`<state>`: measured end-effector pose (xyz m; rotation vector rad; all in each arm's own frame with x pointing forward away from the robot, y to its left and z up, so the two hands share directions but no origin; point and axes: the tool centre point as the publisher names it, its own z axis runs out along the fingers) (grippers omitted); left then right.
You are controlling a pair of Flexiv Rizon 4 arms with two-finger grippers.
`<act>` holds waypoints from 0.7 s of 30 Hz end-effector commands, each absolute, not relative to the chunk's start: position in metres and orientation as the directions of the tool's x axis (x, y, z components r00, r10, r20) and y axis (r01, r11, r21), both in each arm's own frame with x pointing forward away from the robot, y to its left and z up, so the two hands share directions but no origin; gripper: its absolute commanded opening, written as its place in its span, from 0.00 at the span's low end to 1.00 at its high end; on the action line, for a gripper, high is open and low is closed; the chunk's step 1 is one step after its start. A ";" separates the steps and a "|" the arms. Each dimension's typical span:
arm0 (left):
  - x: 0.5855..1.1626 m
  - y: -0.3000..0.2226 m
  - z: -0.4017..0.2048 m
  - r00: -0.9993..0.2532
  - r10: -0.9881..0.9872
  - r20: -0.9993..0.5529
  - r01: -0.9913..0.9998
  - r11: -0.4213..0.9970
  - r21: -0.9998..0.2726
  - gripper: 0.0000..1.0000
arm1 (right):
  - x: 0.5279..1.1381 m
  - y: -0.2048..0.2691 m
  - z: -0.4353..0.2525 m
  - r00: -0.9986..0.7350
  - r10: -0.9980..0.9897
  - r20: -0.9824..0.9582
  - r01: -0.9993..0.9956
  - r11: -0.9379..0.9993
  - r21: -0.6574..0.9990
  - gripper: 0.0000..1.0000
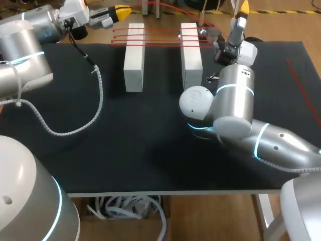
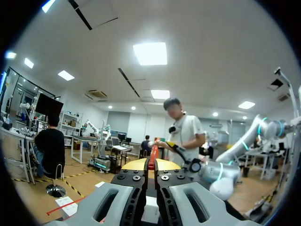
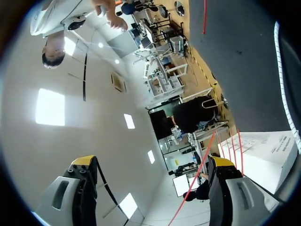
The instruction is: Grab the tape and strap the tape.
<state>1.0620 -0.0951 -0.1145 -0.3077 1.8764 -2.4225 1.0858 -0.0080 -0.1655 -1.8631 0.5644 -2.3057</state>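
black table (image 1: 150, 165): two white blocks (image 1: 134, 60) side by side at far middle, red tape (image 1: 160, 37) strung over their tops in parallel runs, long axis left-right. left arm (image 1: 25, 40) is far left; left gripper (image 2: 151, 165) tips pinched together on a strand of the tape, which arcs right toward the right-hand block. right gripper (image 3: 153, 162) is far right, just past that block, fingers wide apart, strand passing between them close to one finger. contact: can't tell. right is nearer that run, so its closing looks like the next move
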 end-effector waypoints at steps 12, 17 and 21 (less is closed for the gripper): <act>1.061 -0.095 -0.115 -0.978 -0.172 0.118 -0.071 -0.258 -0.964 0.00 | 1.094 -0.002 -0.163 -0.237 -0.302 0.924 -0.121 -0.934 -0.336 1.00; 1.061 -0.095 -0.115 -0.978 -0.172 0.118 -0.071 -0.258 -0.964 0.00 | 1.092 -0.002 -0.165 -0.225 -0.283 0.932 -0.127 -0.940 -0.316 0.90; 1.061 -0.095 -0.115 -0.978 -0.172 0.118 -0.071 -0.258 -0.964 0.00 | 1.089 -0.002 -0.164 -0.221 -0.273 0.936 -0.121 -0.945 -0.304 0.31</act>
